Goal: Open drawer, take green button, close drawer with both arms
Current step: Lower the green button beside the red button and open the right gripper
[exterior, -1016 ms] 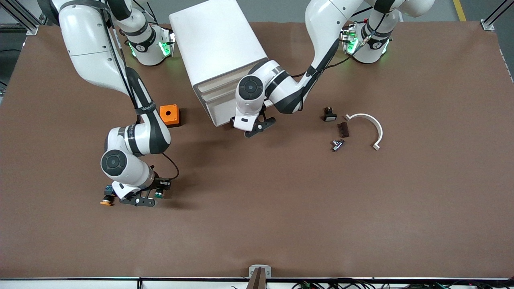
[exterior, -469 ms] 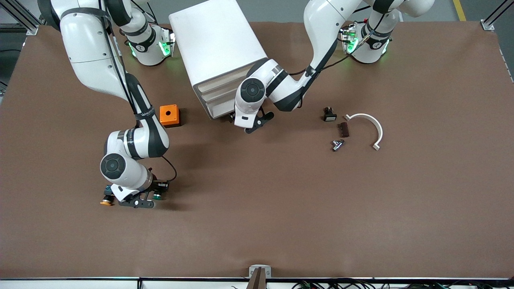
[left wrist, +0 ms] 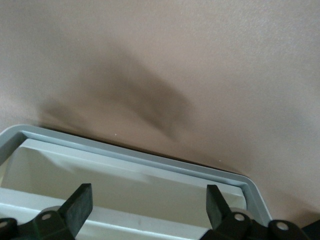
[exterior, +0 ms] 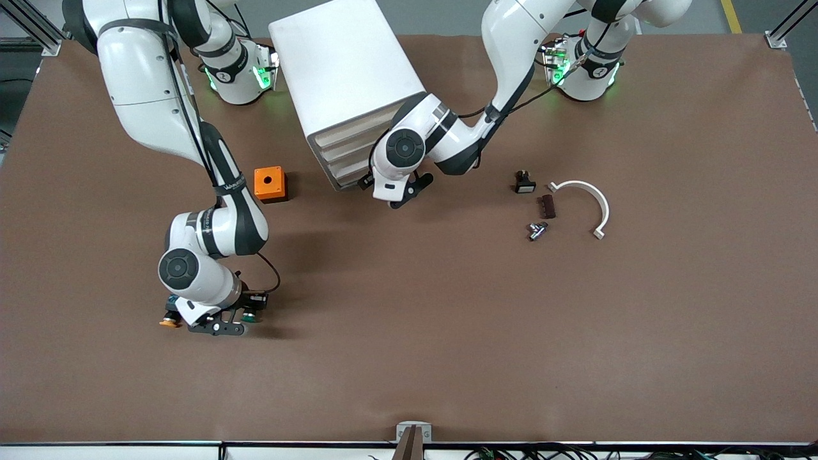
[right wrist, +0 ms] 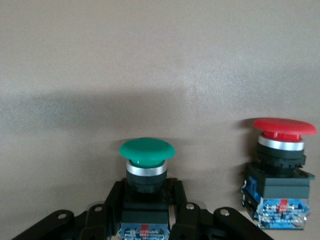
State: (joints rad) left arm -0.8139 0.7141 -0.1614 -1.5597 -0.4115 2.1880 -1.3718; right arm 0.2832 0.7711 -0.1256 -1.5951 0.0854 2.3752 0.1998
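Brown matting covers the worktop [exterior: 447,358], with the white cabinet [exterior: 345,70] near the edge where the arm bases stand. The right claw [right wrist: 148,212] is clamped on the green-capped button [right wrist: 146,151], low over the worktop toward the right arm's end, beside a red-capped button [right wrist: 283,126]. So the button appears taken. The left claw [left wrist: 147,207], jaws wide and holding nothing, is at the lowest drawer [exterior: 345,177], which now looks nearly flush. Compared with a second ago, the drawer front has gone in and the left claw has followed it toward the cabinet; the right claw has barely shifted.
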